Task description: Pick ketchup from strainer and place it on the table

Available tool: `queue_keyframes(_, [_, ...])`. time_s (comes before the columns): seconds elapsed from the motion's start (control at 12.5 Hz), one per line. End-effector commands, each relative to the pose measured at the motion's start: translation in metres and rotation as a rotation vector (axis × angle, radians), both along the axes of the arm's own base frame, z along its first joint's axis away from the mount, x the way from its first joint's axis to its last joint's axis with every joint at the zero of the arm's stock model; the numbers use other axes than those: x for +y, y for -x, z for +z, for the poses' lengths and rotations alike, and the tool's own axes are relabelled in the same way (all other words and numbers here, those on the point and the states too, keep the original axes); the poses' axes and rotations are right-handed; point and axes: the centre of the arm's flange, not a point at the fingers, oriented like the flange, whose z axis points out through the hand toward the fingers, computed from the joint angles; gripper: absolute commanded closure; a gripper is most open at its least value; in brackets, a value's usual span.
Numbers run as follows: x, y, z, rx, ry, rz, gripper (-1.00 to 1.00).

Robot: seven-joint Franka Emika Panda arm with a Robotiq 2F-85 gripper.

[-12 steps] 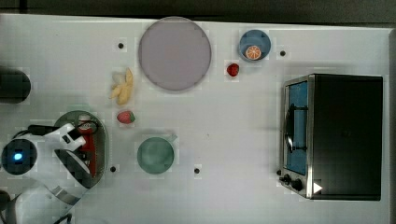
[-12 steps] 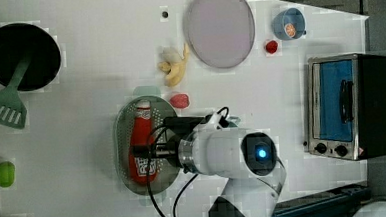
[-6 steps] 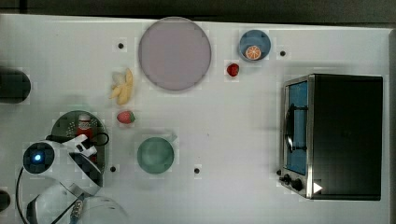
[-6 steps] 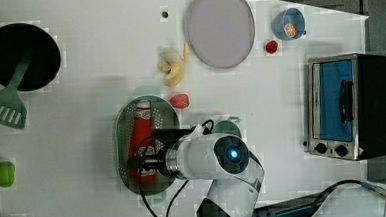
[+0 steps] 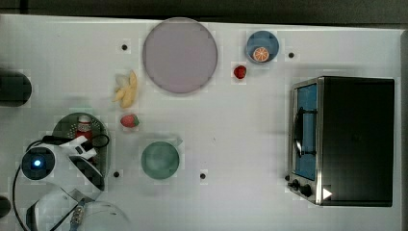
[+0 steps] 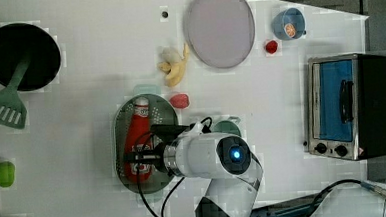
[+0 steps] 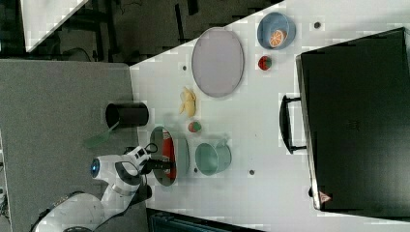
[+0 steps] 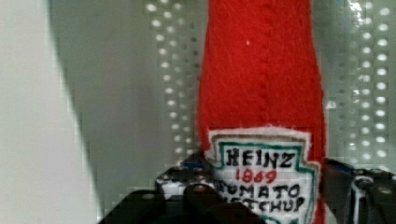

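1. In the lower left of the left view, a pale green oval plastic strainer with a perforated bottom [image 6: 123, 142] is seen resting on the large white tabletop with small dark dots [image 6: 88, 59]. It is pictured at the left centre of the top view [image 5: 65, 126] and at the lower left centre of the right view [image 7: 155, 137].
2. Inside the strainer a small red squeeze bottle of ketchup with a white cap and a white printed label [image 6: 137, 141] is lying flat, its cap toward the left view's top. In the wrist view its red body [image 8: 261, 70] is shown against the perforated floor.
3. The robot's white arm ends in a dark gripper [image 6: 142, 156] lowered over the labelled end of the bottle. In the wrist view a dark finger [image 8: 343, 182] is seen on each side of the label, spread about as wide as the bottle; it is already squeezed between them.
4. A slip is judged possible, because the bottle looks soft and is straddled near one end, so it could tilt or drop when raised.
5. The light strainer could be dragged or lifted if a finger catches its wall.
6. Toward the right, a small red strawberry [image 6: 179, 100] and a round teal-green cup [image 5: 160, 160] stand just beside the strainer and could be knocked if the bottle is set down there.
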Motion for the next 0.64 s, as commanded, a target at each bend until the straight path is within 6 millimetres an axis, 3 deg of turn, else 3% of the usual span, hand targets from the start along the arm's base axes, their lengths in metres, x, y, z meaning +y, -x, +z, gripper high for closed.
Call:
queue_keyframes(0.08, [0.006, -0.015, 0.051, -0.081, 0.002, -0.044, -0.25])
queue_keyframes(0.4, [-0.006, -0.019, 0.137, -0.058, 0.081, -0.143, -0.25])
queue_keyframes(0.64, [-0.037, -0.04, 0.191, -0.06, 0.104, -0.106, -0.25])
